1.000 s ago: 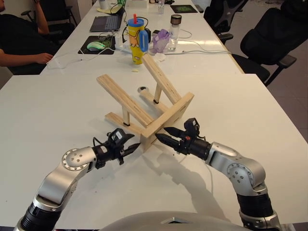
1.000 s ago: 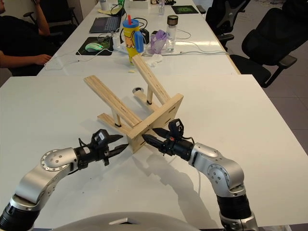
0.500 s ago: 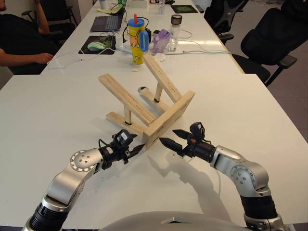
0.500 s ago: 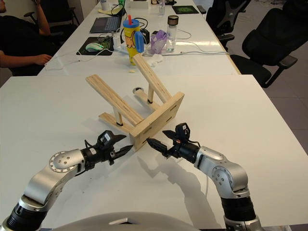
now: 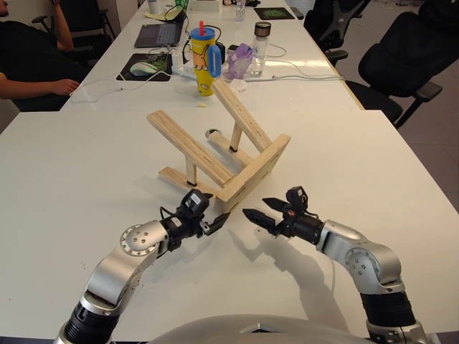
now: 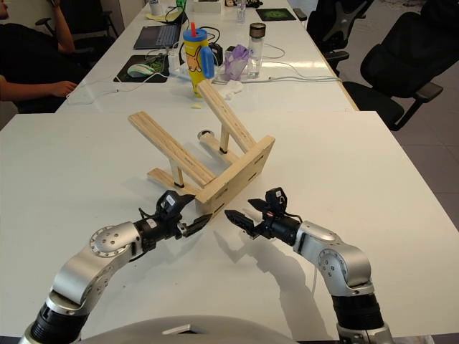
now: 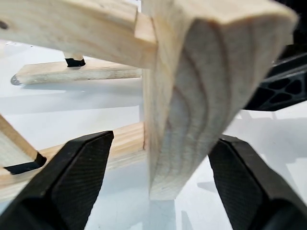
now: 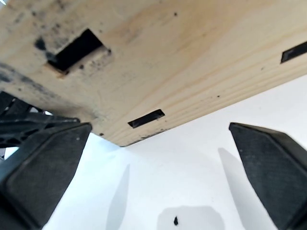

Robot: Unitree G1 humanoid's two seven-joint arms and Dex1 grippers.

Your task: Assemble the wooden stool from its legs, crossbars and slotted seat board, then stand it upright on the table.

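The black two-fingered left claw (image 5: 217, 222) sits low over the white table (image 5: 86, 172). Its fingers (image 7: 72, 184) are parted astride the lower corner of the pale plywood slotted seat board (image 7: 201, 86). Wood lies between the pads, but they have not clamped it, and I cannot tell for certain whether either pad touches. Just beside it, the matching right claw (image 5: 257, 209) is spread wide and holds nothing. Its tips point at the board's slotted face and stand apart from it.

The light wooden stool (image 6: 233, 175) looks assembled but lies tipped on its side near the middle of the table. It rests on the edge of the seat board, and its long plank legs (image 5: 188, 147) reach away to the far left. Short square-edged crossbars (image 5: 189, 172) with dark ends join them.

The risk, as I judge it, is in righting the stool. A pinch on one corner alone could let it swivel or slide on the smooth top. A hard pull could also work a leg loose from its slot.

Farther off stand a yellow tumbler with a blue handle (image 5: 204, 61) and a clear bottle with a dark cap (image 5: 259, 39). A shoved stool could knock either.
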